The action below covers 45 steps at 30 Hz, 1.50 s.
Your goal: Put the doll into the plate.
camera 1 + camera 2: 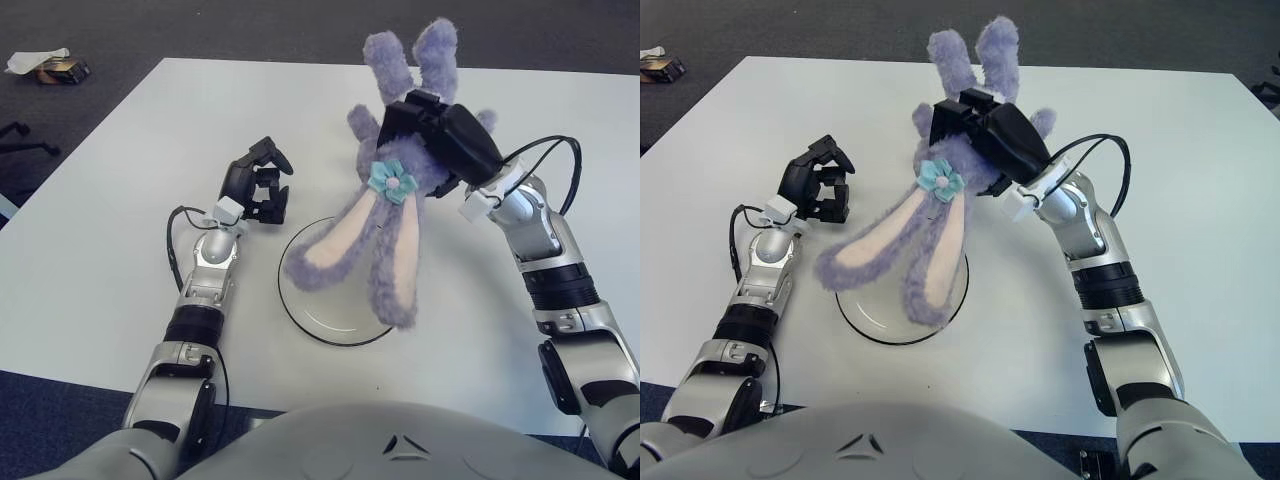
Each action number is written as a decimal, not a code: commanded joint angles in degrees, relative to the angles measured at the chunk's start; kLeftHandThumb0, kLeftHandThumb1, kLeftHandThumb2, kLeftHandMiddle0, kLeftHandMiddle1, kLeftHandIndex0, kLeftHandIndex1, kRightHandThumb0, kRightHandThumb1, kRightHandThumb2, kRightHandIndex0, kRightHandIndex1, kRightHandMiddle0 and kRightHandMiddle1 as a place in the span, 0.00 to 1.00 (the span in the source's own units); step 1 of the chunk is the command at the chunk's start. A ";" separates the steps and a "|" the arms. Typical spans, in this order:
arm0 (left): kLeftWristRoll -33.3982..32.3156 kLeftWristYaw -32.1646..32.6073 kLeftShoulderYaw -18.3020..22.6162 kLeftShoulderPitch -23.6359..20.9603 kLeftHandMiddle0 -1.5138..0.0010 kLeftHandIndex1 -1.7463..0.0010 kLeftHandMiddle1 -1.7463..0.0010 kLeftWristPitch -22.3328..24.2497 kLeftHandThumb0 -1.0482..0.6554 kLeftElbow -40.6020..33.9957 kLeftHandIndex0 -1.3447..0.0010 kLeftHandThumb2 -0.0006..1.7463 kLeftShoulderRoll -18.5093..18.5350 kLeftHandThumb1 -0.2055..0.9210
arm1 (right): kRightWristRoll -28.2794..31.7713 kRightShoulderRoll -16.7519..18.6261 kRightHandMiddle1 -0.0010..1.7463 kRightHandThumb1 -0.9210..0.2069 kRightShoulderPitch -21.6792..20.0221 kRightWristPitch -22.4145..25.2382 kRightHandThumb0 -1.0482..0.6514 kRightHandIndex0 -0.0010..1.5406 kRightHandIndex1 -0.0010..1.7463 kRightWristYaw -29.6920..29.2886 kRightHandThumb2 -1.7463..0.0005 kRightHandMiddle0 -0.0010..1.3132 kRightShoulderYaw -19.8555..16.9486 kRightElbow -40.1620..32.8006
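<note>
The right robot hand [435, 140] is clamped around the body of the one fluffy purple long-eared plush doll [385, 215], whose limp ears dangle below it over the single round white plate [300, 300] on the white bench [120, 220]. Soft and light, it likely handles best gripped by its body. The left robot hand [255, 185], well to the left of the doll, is curled on nothing.

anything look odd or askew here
The fluffy purple rabbit doll is upside down in the right hand: legs up, long pink-lined ears dangling over the round white plate. The left hand shows left of the plate. Nothing looks spilled or damaged.
</note>
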 commanded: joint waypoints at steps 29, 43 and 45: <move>-3.86 -5.18 -1.66 17.21 0.14 0.00 0.00 2.88 0.33 -16.95 0.53 0.77 0.56 0.45 | -5.46 -1.35 1.00 0.75 -6.37 8.89 0.62 0.52 0.97 -8.28 0.09 0.43 -1.25 3.33; -9.00 -8.83 -3.47 20.47 0.19 0.00 0.00 10.24 0.33 -26.89 0.53 0.77 -0.68 0.44 | -8.41 -2.36 1.00 0.79 -8.17 8.49 0.62 0.52 1.00 -12.73 0.06 0.46 -0.42 7.07; -7.92 -7.87 -4.38 21.72 0.19 0.00 0.00 11.51 0.33 -29.70 0.53 0.77 -1.48 0.44 | -9.28 -2.74 0.99 0.80 -8.68 8.26 0.62 0.53 1.00 -13.84 0.05 0.48 -0.23 7.92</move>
